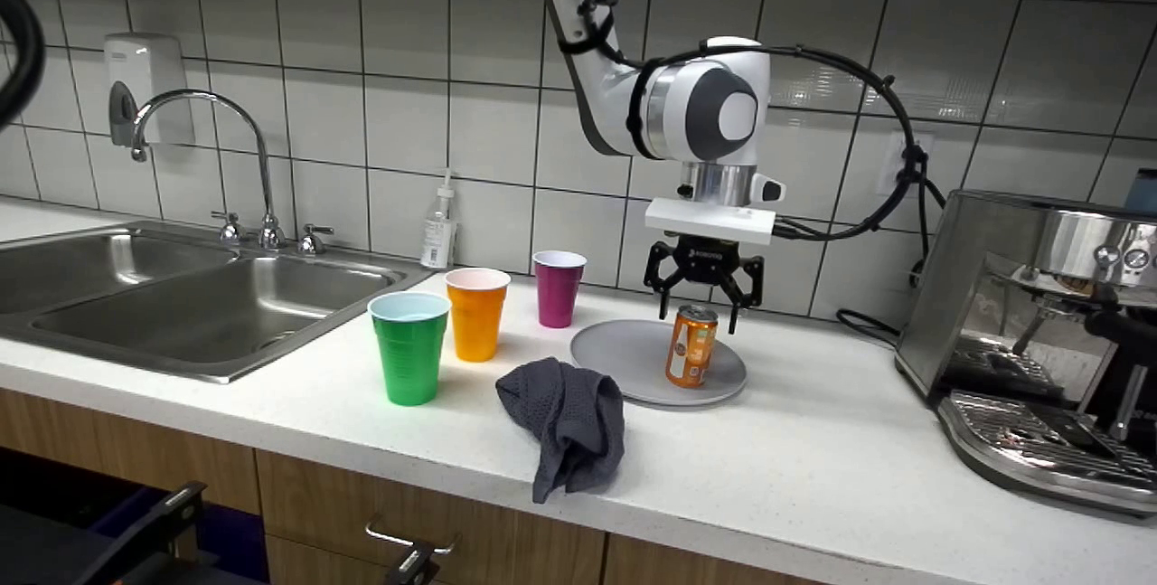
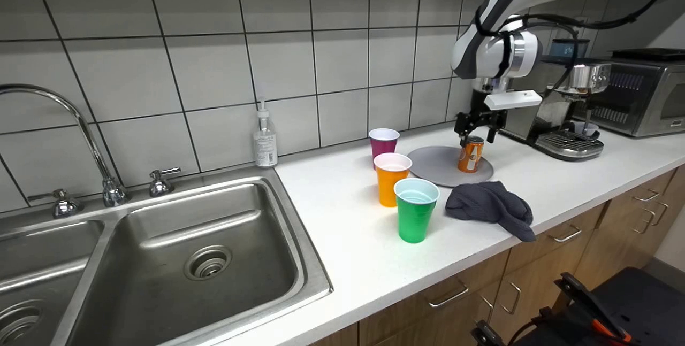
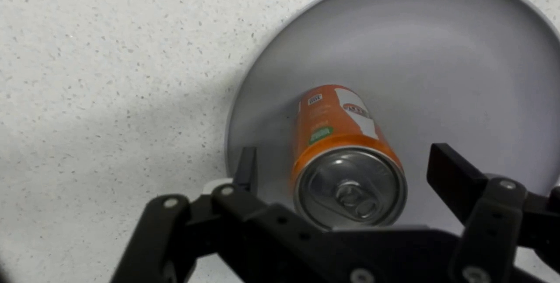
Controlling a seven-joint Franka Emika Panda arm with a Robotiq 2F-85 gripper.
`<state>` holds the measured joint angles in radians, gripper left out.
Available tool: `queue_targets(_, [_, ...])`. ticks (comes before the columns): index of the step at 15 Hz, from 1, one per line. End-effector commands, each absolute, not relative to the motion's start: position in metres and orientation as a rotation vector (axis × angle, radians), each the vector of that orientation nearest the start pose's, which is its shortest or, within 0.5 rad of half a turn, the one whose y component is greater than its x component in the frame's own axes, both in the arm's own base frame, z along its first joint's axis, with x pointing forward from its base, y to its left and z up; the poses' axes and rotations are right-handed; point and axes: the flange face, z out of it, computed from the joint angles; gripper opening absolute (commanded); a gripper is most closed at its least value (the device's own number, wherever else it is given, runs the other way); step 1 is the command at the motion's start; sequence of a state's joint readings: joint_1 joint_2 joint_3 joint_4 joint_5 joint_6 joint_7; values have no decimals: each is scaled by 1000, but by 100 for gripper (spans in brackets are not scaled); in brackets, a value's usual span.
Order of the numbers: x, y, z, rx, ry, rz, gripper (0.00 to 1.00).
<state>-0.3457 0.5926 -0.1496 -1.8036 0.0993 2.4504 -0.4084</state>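
Note:
An orange drink can (image 1: pixel 691 352) with a silver top stands upright on a round grey plate (image 1: pixel 615 350). The can (image 2: pixel 471 156) and the plate (image 2: pixel 434 165) show in both exterior views. My gripper (image 1: pixel 700 318) points down over the can and is open, its fingertips around the can's top. In the wrist view the can (image 3: pixel 332 117) lies between the two spread fingers (image 3: pixel 343 160), with a gap on both sides. Neither finger appears to touch it. The plate (image 3: pixel 437 55) fills much of that view. The gripper's base hides the lower rim of the can's top.
A dark grey cloth (image 1: pixel 569 422) lies before the plate. Green (image 1: pixel 411 354), orange (image 1: pixel 477 318) and purple (image 1: pixel 559 291) cups stand beside it. A steel sink (image 2: pixel 295 225), a soap bottle (image 1: pixel 439 237), a coffee machine (image 1: pixel 958 296) and the tiled wall (image 1: pixel 488 133) surround them.

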Motion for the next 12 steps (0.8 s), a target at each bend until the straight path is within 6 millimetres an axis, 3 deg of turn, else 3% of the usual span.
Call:
queue_targets(1, [591, -308, 224, -3187, 197, -92, 100])
queue_targets(10, [598, -309, 214, -3187, 191, -75, 100])
queue_targets(11, [599, -310, 214, -3187, 190, -77, 75])
queue_targets(12, [600, -311, 213, -3187, 187, -78, 74])
